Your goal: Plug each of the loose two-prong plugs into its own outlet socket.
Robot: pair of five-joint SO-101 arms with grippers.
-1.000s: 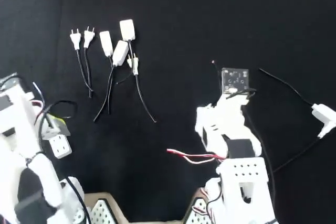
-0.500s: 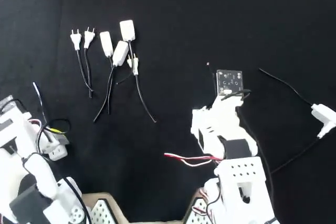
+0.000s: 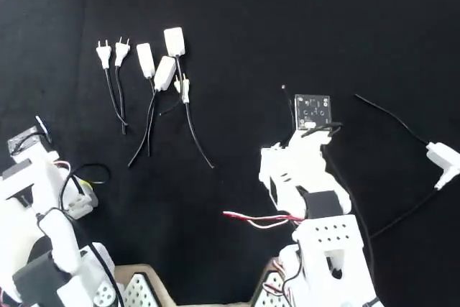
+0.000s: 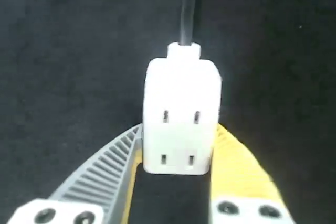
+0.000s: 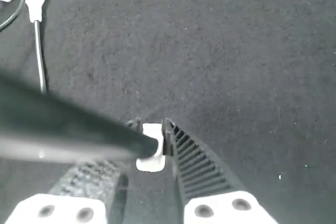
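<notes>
Left tool [image 4: 178, 153]: one socket [image 4: 181, 93] | right tool [image 5: 151, 129]: one plug [image 5: 151, 163] (three plugs [image 3: 104, 52] loose)

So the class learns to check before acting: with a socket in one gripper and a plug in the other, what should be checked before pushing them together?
1. Left gripper grips socket: ok.
2. Socket's slots unblocked: ok.
3. Right gripper grips plug: ok.
4. Plug's prongs face the slots: cannot tell.
5. Plug close to socket: not ok, far apart.
</notes>
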